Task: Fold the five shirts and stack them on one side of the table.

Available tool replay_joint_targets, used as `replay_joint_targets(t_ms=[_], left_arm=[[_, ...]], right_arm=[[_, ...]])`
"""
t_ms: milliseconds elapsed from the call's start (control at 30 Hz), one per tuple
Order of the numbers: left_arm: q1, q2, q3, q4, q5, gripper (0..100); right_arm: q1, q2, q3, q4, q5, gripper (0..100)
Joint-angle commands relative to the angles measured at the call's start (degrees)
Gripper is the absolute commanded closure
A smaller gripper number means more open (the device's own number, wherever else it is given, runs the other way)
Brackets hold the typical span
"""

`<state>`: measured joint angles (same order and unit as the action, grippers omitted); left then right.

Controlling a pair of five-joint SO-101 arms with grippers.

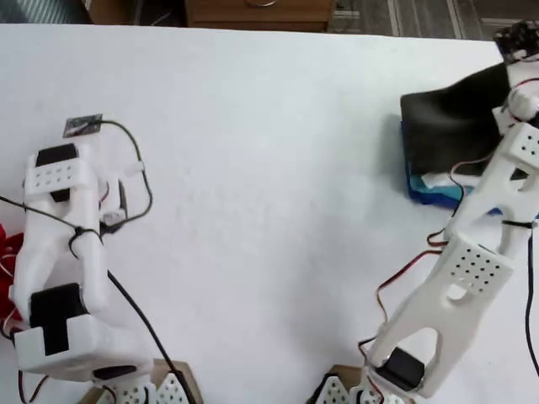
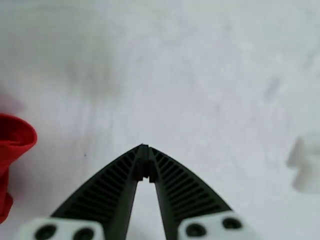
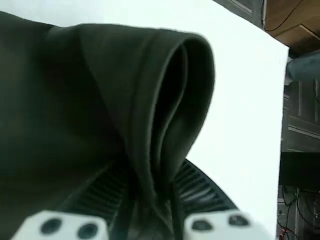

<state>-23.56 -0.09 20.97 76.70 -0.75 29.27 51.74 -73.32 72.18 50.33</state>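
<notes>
A black shirt [image 1: 450,118] lies folded over a stack of blue and white shirts [image 1: 429,183] at the table's right side. My right gripper [image 3: 150,200] is shut on a fold of the black shirt [image 3: 100,110], and the cloth drapes over its fingers. The right arm [image 1: 472,269] stretches from the near edge up to that stack. My left gripper [image 2: 145,172] is shut with nothing in it, just above bare white table. A red shirt [image 2: 12,155] lies bunched close beside it, and the red shirt [image 1: 8,269] peeks out at the table's left edge behind the left arm [image 1: 59,244].
The white table [image 1: 269,168] is bare across its middle and back. Wooden furniture [image 1: 261,13] stands beyond the far edge. Cables [image 1: 135,177] run along the left arm. A small white part [image 2: 305,165] sits off to one side in the left wrist view.
</notes>
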Motion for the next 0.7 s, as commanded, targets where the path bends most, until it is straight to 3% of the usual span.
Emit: replay_joint_targets(t_ms=[0, 300, 533, 667], left_arm=[[-0.4, -3.0, -0.1, 0.6, -0.3, 97], [-0.3, -3.0, -0.1, 0.8, -0.3, 97], [-0.3, -3.0, -0.1, 0.8, -0.3, 97], [-0.4, -3.0, -0.1, 0.8, -0.3, 97]], right_arm=[[2.7, -0.1, -2.4, -4.2, 0.8, 97.8], [3.6, 5.9, -2.5, -7.2, 0.6, 96.2], [3.7, 5.8, -4.2, -9.7, -0.1, 70.4], [3.8, 3.8, -10.4, -9.7, -13.5, 70.0]])
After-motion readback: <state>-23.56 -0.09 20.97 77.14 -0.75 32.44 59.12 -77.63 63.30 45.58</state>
